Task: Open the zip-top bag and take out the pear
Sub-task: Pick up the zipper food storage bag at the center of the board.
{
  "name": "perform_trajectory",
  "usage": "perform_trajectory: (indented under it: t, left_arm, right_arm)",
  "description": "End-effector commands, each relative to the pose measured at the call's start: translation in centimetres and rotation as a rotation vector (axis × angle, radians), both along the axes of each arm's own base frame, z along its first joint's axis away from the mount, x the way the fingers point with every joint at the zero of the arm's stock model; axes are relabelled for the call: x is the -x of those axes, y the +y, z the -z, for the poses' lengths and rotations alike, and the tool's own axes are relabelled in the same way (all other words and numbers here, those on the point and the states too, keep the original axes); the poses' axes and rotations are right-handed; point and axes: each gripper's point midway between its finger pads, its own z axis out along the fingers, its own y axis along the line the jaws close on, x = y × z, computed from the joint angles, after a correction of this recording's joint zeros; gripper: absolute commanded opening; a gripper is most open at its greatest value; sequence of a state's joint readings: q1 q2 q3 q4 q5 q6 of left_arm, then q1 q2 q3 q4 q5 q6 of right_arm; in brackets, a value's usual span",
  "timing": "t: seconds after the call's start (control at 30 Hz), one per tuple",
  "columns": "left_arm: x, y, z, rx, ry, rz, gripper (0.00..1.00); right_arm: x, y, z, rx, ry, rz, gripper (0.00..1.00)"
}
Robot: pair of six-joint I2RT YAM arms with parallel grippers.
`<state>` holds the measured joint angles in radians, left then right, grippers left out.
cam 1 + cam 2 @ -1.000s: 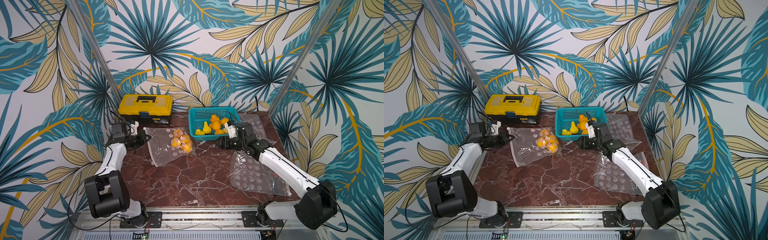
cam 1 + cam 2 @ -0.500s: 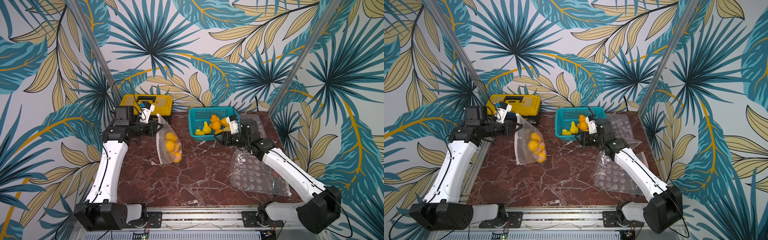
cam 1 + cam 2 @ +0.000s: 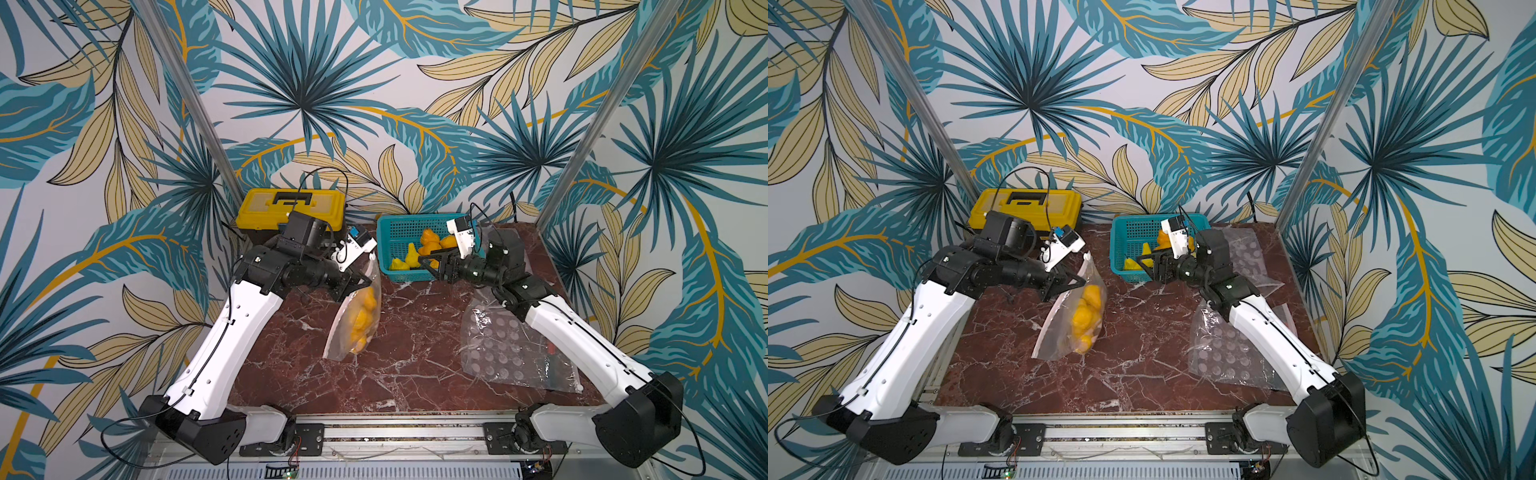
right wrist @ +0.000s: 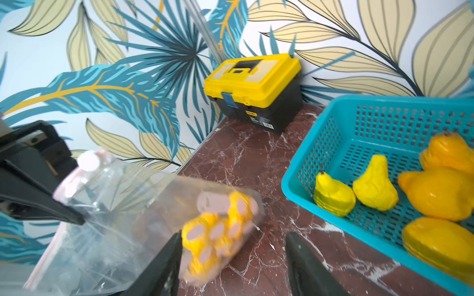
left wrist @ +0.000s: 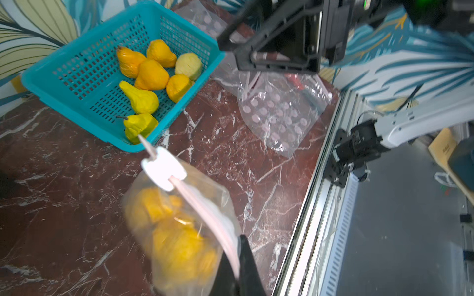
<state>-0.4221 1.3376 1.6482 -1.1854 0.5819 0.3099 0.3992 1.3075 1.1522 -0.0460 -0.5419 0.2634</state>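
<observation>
The clear zip-top bag [image 3: 353,328] [image 3: 1059,328] hangs by its top edge, with several yellow-orange fruits [image 3: 362,316] [image 3: 1084,311] [image 5: 177,243] sagging inside it. My left gripper [image 3: 365,284] [image 3: 1081,282] [image 5: 237,253] is shut on the bag's pink zip strip. The white slider [image 5: 164,169] [image 3: 1087,254] sits at the strip's far end. My right gripper [image 3: 426,264] [image 3: 1142,262] [image 4: 233,238] stands open to the right of the bag, in front of the basket, holding nothing. In the right wrist view the bag [image 4: 123,205] lies close before its fingers.
A teal basket [image 3: 386,249] [image 3: 1121,232] [image 5: 77,51] [image 4: 320,153] with several loose pears stands at the back. A yellow toolbox [image 3: 291,203] [image 3: 1025,205] [image 4: 254,82] is at the back left. Empty dotted bags [image 3: 507,345] [image 3: 1229,349] [image 5: 277,115] lie under the right arm.
My left arm has lifted the bag off the table and carried it right, toward the middle, so it now hangs. The right gripper has risen slightly and stayed open by the basket.
</observation>
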Motion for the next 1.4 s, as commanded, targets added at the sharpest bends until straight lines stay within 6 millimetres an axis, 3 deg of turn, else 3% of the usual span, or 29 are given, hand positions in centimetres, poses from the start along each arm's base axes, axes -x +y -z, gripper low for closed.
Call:
perform_trajectory:
  t: [0.0,0.1,0.27,0.4,0.6,0.8,1.1,1.27,1.37]
  left_arm:
    - [2.5,-0.3,0.2,-0.097,-0.134,0.16,0.0]
    - [4.2,-1.1,0.2,-0.11,-0.197,0.259,0.0]
    - [4.0,-1.2,1.1,-0.142,-0.186,0.261,0.0]
    - [4.2,-1.1,1.5,-0.15,-0.184,0.267,0.0]
    - [4.1,-0.7,1.6,-0.17,-0.202,0.254,0.0]
    - [4.5,-0.6,0.3,-0.146,-0.235,0.258,0.0]
    - [3.7,-0.5,-1.7,-0.13,-0.331,0.221,0.0]
    - [3.6,-0.7,-2.7,-0.107,-0.364,0.222,0.0]
    - [3.6,-0.7,-2.7,-0.106,-0.367,0.221,0.0]
  right_arm:
    - [2.3,1.3,-3.0,-0.029,-0.169,-0.154,0.65]
    - [4.0,2.5,-3.7,-0.05,-0.224,-0.268,0.66]
    - [7.5,5.3,-4.3,-0.072,-0.309,-0.456,0.69]
    - [9.0,6.8,-2.8,-0.048,-0.283,-0.543,0.68]
    - [11.2,7.1,-0.7,-0.031,-0.24,-0.615,0.62]
    - [11.2,7.7,0.0,-0.017,-0.212,-0.609,0.56]
    - [11.9,8.1,-3.7,-0.094,-0.285,-0.637,0.36]
    - [12.2,8.6,-4.8,-0.104,-0.314,-0.649,0.29]
    - [12.3,8.7,-5.1,-0.105,-0.325,-0.652,0.18]
